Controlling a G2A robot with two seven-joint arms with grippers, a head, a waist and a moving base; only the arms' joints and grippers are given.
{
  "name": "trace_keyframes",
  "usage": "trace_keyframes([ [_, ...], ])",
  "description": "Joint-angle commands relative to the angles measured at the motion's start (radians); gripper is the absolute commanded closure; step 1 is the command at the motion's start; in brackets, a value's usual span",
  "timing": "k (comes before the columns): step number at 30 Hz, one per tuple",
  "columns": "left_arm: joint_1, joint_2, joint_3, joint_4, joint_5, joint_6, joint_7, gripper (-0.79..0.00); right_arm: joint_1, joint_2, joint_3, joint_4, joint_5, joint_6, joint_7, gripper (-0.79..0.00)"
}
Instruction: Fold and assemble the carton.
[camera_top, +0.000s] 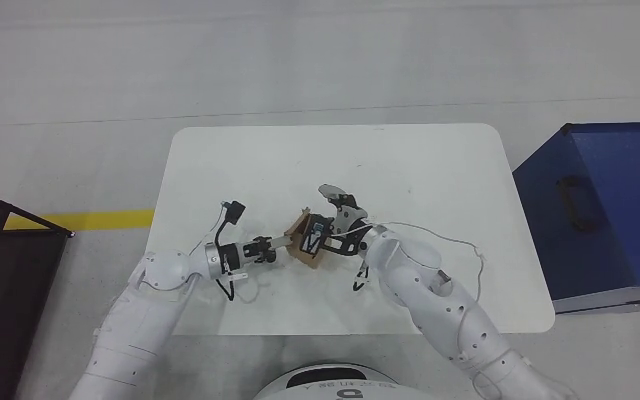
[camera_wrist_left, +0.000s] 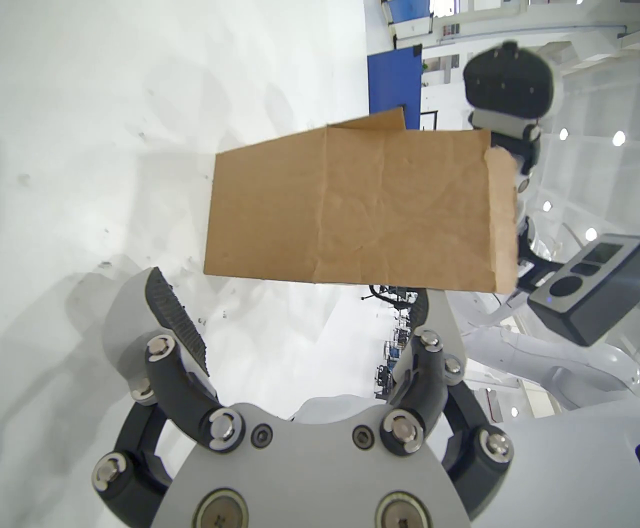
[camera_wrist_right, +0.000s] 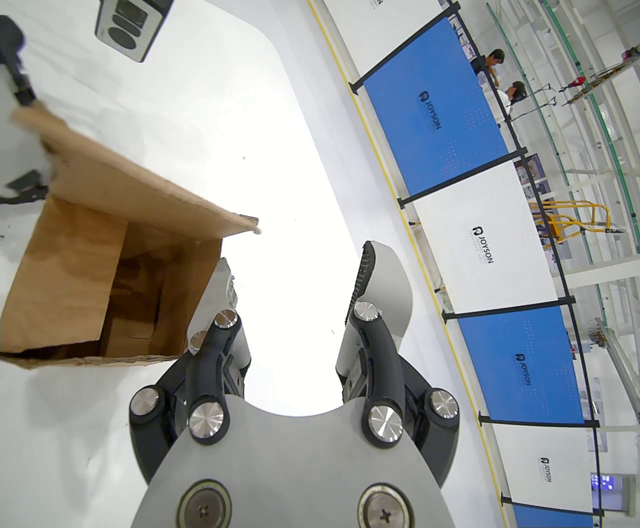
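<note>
Top view: a small brown cardboard carton (camera_top: 303, 245) lies mid white table (camera_top: 420, 170), between my left pincer (camera_top: 270, 250) and right pincer (camera_top: 318, 236).
Left wrist: my jaws are spread wide, empty; the carton's plain side is just ahead.
Right wrist: jaws part open, empty, one finger (camera_wrist_right: 227, 285) beside the carton's open mouth.
Risk: unheld, the carton may skid or tip when pushed.

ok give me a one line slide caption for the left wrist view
Left gripper, open, facing a creased side panel of the brown carton, white table behind.
</note>
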Motion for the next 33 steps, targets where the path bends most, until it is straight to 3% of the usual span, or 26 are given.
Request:
trace_keyframes([
  [1, 0.001, 0.0, -0.005, 0.004, -0.006, 0.0, 0.03, -0.785, -0.004, 0.001, -0.001, -0.001, -0.003, -0.005, -0.003, -0.499],
  [10, 0.011, -0.003, -0.027, 0.021, -0.034, 0.029, 0.17, -0.785, -0.018, -0.001, -0.014, 0.0, -0.006, 0.001, -0.023, -0.499],
  [17, 0.008, -0.005, -0.023, 0.02, -0.04, 0.07, 0.208, -0.785, -0.017, -0.004, -0.024, 0.021, 0.013, 0.01, -0.036, -0.505],
  [24, -0.003, -0.006, -0.011, 0.014, -0.039, 0.076, 0.201, -0.785, -0.003, -0.011, -0.043, 0.06, 0.035, -0.006, -0.021, -0.449],
  [29, -0.009, -0.007, -0.002, 0.011, -0.035, 0.067, 0.198, -0.785, -0.001, -0.015, -0.043, 0.068, 0.064, -0.001, 0.001, -0.348],
  [33, -0.014, -0.008, 0.006, 0.014, -0.034, 0.062, 0.194, -0.785, 0.006, -0.019, -0.039, 0.09, 0.123, -0.02, 0.032, -0.345],
])
